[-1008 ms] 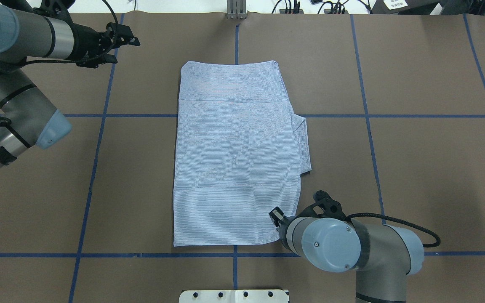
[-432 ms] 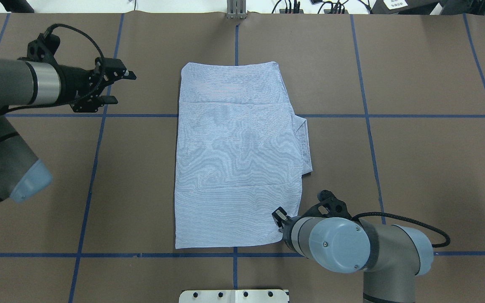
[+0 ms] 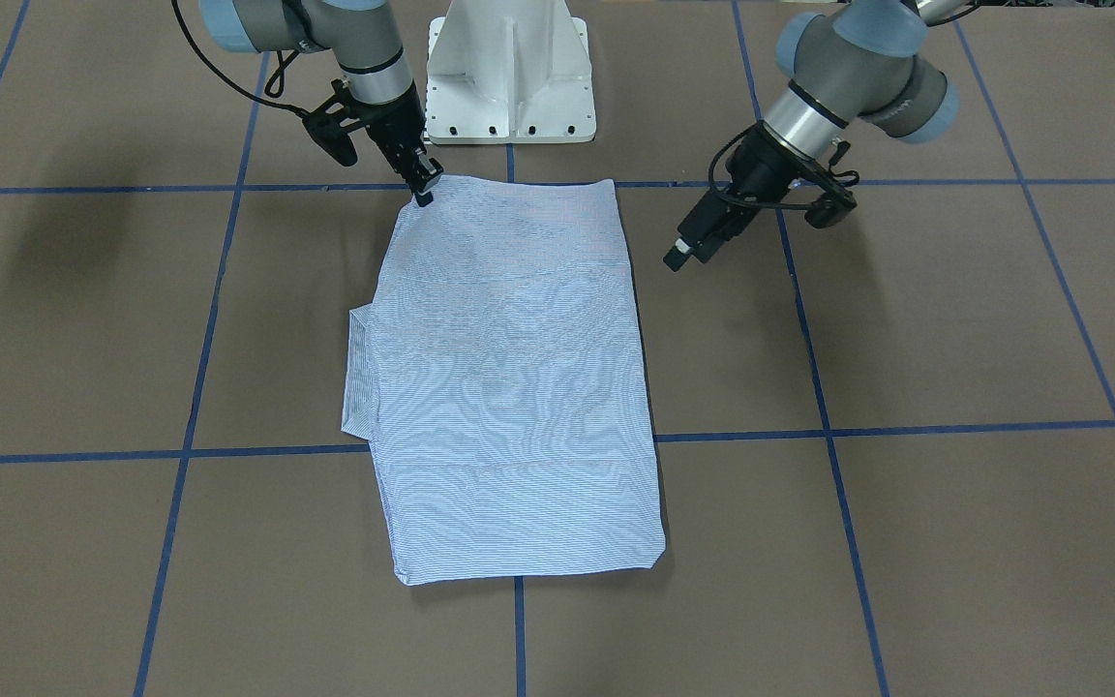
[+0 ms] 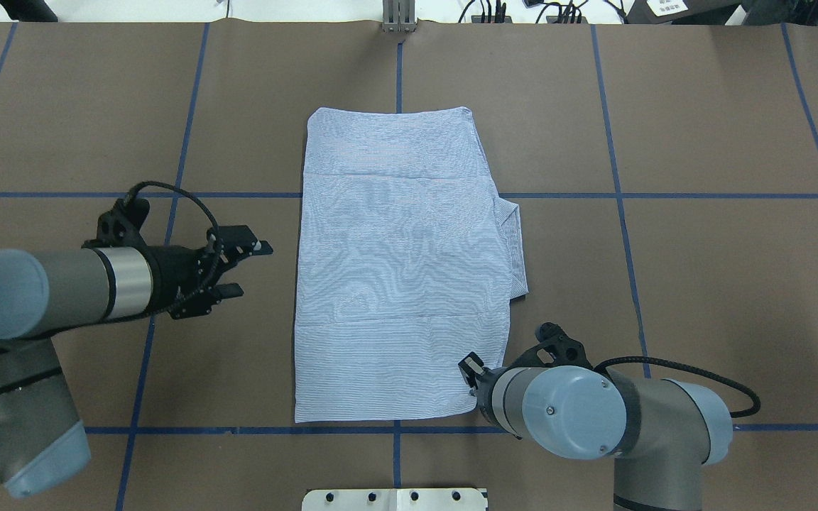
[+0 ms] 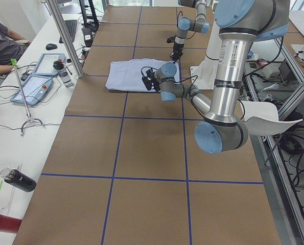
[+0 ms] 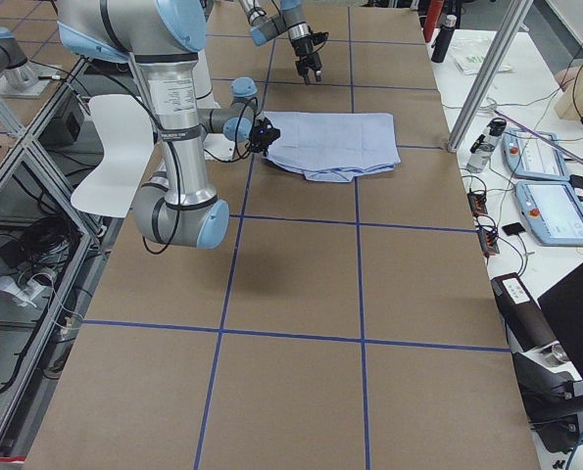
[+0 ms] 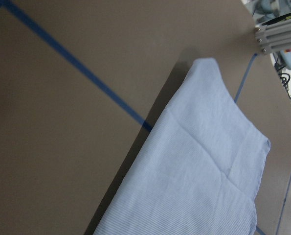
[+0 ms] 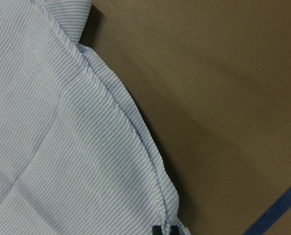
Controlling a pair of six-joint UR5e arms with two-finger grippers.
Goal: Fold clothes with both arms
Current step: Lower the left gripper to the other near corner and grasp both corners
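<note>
Light blue, finely striped cloth: the shirt (image 4: pixel 402 270) lies folded into a tall rectangle, flat on the middle of your brown paper-covered table (image 4: pixel 700 284). A small folded flap juts out along the edge on the robot's right. Blue tape lines (image 4: pixel 664 196) cross the table in a grid, and some pass under the shirt.

The right gripper (image 3: pixel 422 192) points down at the shirt's corner nearest the robot on its right side. In the right wrist view the hem runs straight in between the dark fingertips (image 8: pixel 160 230), which look pinched together on the fabric.

The left gripper (image 4: pixel 253 268) hovers just beside the shirt's opposite long edge. It does not touch the cloth, its two fingers are spread apart, and it holds nothing.
</note>
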